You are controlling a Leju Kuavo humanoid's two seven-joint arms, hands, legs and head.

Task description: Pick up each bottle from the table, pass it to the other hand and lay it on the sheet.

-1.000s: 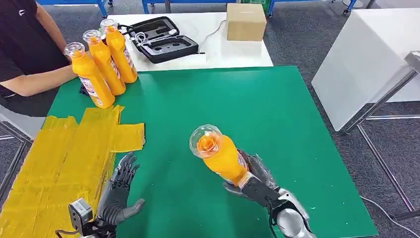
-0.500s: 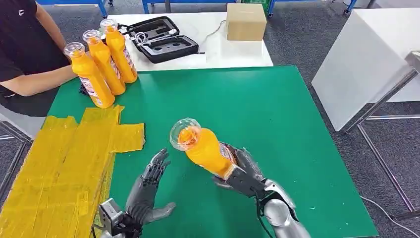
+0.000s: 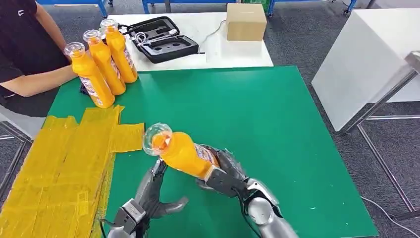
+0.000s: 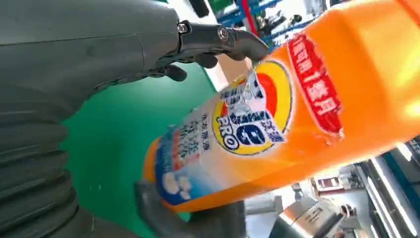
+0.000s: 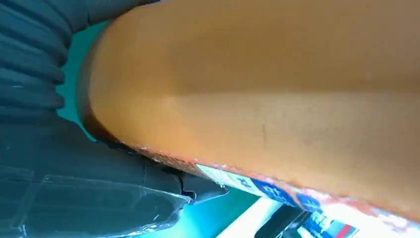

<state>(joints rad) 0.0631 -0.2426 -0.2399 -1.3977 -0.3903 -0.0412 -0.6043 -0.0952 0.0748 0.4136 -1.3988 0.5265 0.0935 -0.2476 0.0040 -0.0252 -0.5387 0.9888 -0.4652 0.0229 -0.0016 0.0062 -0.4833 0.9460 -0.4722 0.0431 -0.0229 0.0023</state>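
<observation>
The right robot hand (image 3: 225, 176) grips the base of an orange bottle (image 3: 181, 152), holding it tilted above the green bench (image 3: 277, 129) with its clear cap (image 3: 157, 139) pointing toward the yellow sheet (image 3: 59, 163). The left robot hand (image 3: 151, 193) lies just under the bottle's cap end, fingers spread and holding nothing; contact cannot be told. Three more orange bottles (image 3: 104, 62) stand upright at the far left corner, beside a seated person's arm (image 3: 37, 82).
</observation>
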